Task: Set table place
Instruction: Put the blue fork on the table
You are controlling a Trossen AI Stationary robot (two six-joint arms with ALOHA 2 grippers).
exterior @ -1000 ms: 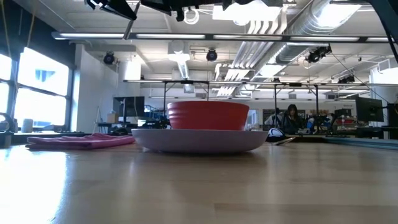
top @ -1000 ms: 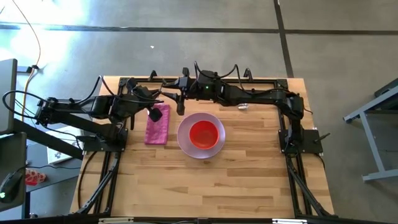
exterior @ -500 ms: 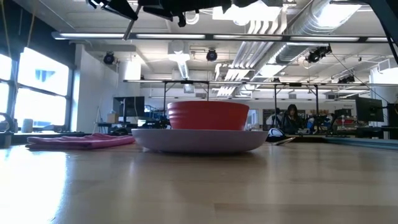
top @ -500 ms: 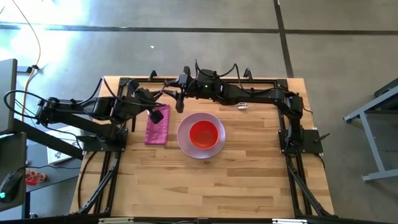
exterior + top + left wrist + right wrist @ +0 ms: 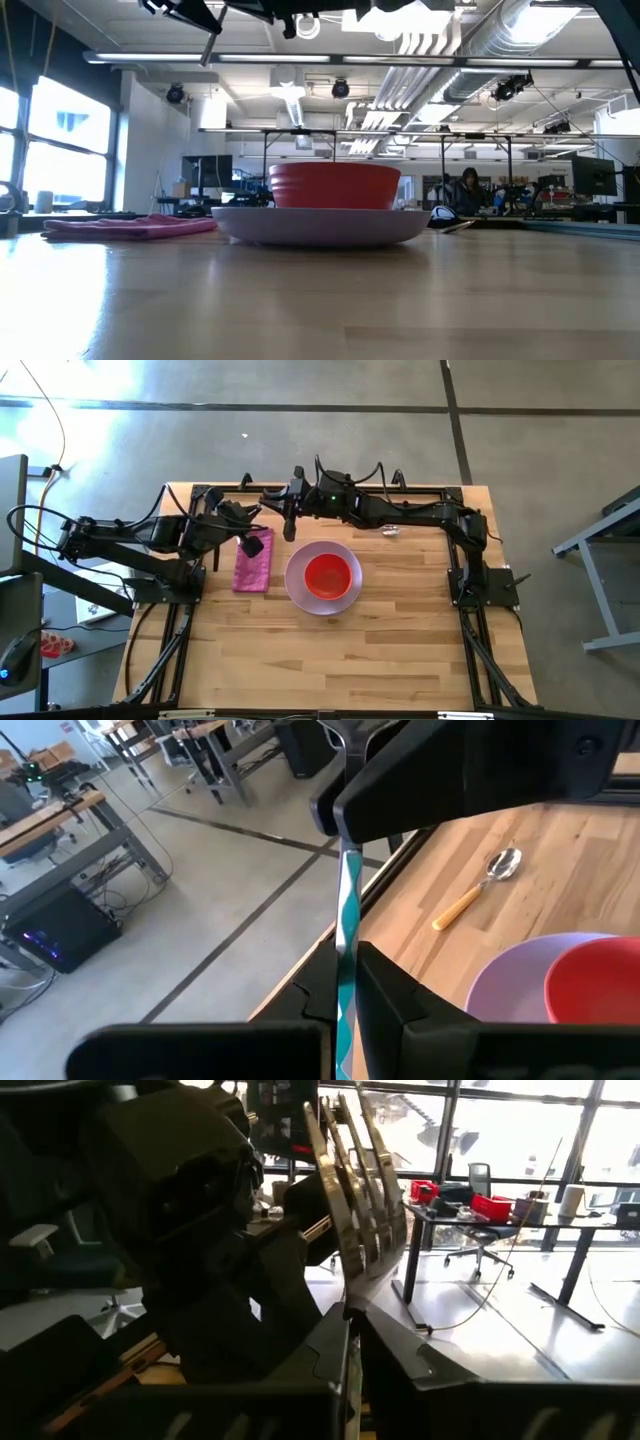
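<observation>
1. Where the plate's [image 5: 296,588] left rim ends, the magenta napkin [image 5: 254,567] lies flat just beside it on the table [image 5: 350,660], its long axis running from near to far.
2. Just beyond the plate's far-left rim, my left gripper [image 5: 343,1005] hangs in the air. Its fingers are narrowed onto a thin, edge-on strip of the fork [image 5: 357,1190].
3. The fork is off the table, up above the plate's far-left side. Its long axis spans from my left fingers straight to my right ones.
4. Beyond the plate's far rim, my right gripper [image 5: 352,1345] pinches the fork too. The tines stick out past these fingers away from the left gripper.
5. The red bowl [image 5: 325,575] sits upright in the plate's middle.
6. Well beyond the plate's far-right rim lies the yellow-handled spoon [image 5: 470,895], its handle end the nearer to the plate.
</observation>
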